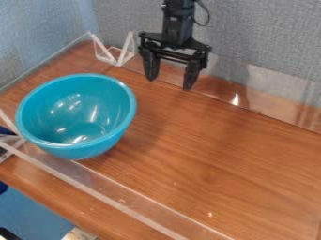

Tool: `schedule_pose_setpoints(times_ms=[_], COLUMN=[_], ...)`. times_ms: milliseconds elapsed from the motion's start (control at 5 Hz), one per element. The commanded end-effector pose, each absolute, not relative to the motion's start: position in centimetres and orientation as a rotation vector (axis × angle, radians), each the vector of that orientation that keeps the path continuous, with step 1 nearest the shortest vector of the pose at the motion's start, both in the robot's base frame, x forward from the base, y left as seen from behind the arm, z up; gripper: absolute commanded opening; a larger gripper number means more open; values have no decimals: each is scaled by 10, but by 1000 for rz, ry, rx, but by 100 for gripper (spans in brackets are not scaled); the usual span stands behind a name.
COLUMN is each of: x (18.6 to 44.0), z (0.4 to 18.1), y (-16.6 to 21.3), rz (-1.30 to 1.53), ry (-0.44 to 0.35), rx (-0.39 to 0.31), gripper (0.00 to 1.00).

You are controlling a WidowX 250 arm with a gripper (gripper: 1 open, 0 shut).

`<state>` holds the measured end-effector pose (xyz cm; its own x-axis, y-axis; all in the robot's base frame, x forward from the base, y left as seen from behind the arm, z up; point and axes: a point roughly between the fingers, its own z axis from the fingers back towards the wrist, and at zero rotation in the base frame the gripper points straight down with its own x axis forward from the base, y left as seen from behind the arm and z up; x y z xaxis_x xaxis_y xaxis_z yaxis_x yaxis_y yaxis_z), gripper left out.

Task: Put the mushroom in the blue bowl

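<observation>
Table, one: flat, orange-brown, wood-grained surface [232,159], filling most of the view. Clear, see-through strips edge it, one running along the front left side and one along the back.

Wall panels, grey-blue and textured [269,33]: standing behind the table and along its left side, meeting in a corner at upper left.

Bowl, one: large, round, glossy teal-blue, deep and smooth-sided [77,115]. Upright at the left of the table, its open top showing a bare inside with pale highlights. No mushroom can be seen in it.

Gripper, one: black, two-fingered [172,72], hanging from above near the back of the table, beyond the bowl and to its right in the view. Fingers open, spread wide apart, pointing down, nothing between them. A thin dark cable loops beside its upper part.

Frame, one: small, white, angular, thin-barred [114,51], at the back left corner, near the gripper and apart from it.

Mushroom: not visible in this view; its place cannot be told.
</observation>
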<state>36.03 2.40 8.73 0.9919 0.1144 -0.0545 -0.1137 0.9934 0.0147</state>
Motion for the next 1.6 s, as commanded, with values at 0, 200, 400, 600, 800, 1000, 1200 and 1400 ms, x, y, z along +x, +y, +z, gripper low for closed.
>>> schedule_pose_setpoints(times_ms=[0,200,400,600,800,1000,1200,1400], x=[373,377,381,384,387,386,385,385], z=[105,103,101,99,97,96,95,94], y=[24,22,19,17,16,17,18,18], rz=[117,120,123,127,132,141,151,159], ry=[-19,-22,-25,-28,-31,-32,-33,-33], rx=[13,11,9,7,5,3,2,0], gripper=[100,100,100,100,100,100,100,100])
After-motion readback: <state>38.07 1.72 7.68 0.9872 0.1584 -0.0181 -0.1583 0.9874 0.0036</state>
